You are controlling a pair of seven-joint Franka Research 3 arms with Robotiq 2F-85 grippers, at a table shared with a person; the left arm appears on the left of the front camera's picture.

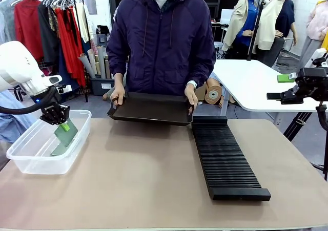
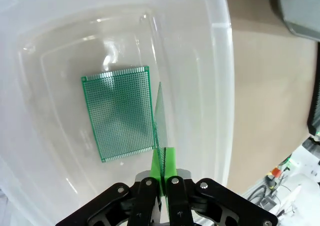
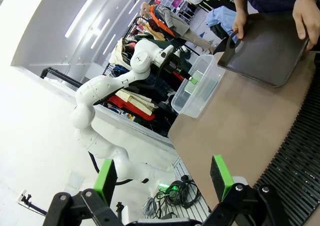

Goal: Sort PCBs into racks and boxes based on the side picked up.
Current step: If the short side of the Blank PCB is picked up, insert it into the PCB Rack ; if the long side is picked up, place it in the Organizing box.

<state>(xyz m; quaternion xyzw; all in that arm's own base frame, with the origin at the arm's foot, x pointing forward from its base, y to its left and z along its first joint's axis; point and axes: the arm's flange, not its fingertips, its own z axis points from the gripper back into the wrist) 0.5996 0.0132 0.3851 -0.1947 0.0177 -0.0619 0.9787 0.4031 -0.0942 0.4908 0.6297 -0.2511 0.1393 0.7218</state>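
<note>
While the left claw (image 2: 161, 172) pinches it, the PCB (image 2: 162, 118) hangs edge-down, seemingly lengthwise.

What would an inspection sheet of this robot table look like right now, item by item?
Surface: tan table, bare across the middle.
Job's things: clear box at the robot's left, one PCB flat on its floor; black rack at its right, slots empty where visible.
Clutter: black tray held at the far edge by the person's two hands.
Grippers: left gripper over the box, jaws shut on a second PCB held edge-on; right gripper raised off to the side, jaws open, empty.
Cables: black hose on the left arm.
Surroundings: clothes rail, white side table.
</note>
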